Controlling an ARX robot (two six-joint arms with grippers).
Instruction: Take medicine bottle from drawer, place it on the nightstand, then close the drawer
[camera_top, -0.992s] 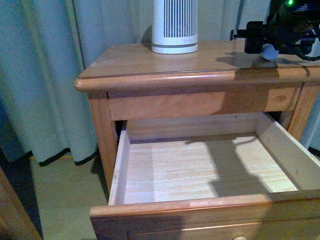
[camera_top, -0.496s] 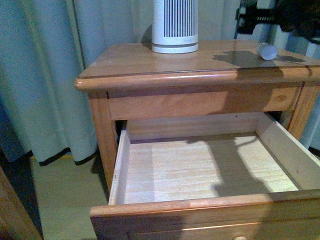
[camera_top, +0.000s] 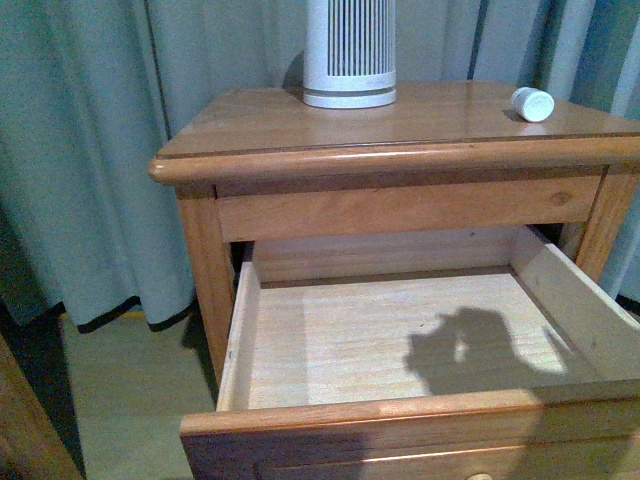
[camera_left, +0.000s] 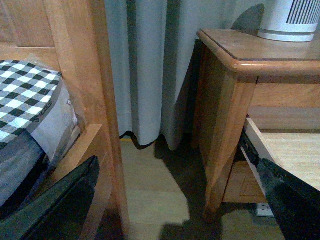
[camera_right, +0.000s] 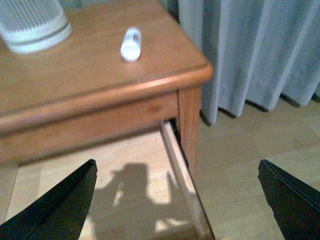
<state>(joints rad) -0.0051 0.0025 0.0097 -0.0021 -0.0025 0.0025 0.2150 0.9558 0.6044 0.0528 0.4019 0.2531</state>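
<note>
The medicine bottle (camera_top: 532, 103) lies on its side on the nightstand (camera_top: 300, 120) top, near the right rear; it also shows in the right wrist view (camera_right: 131, 43). The upper drawer (camera_top: 400, 340) is pulled open and its pale wood inside is bare, with an arm's shadow on it. My right gripper (camera_right: 180, 200) is open and empty, above the drawer's right side and the floor. My left gripper (camera_left: 185, 200) is open and empty, low beside the nightstand's left leg. Neither gripper shows in the front view.
A tall white slatted cylinder (camera_top: 349, 52) stands at the back of the nightstand top. Grey curtains (camera_top: 90, 150) hang behind. A wooden bed frame (camera_left: 85, 100) with checked bedding (camera_left: 25, 95) stands left of the nightstand, with a strip of floor (camera_left: 160, 190) between.
My right gripper has let go of the medicine bottle on the nightstand top and drawn back out of the front view. The bottle stays lying there. The shadow in the drawer has shifted.
</note>
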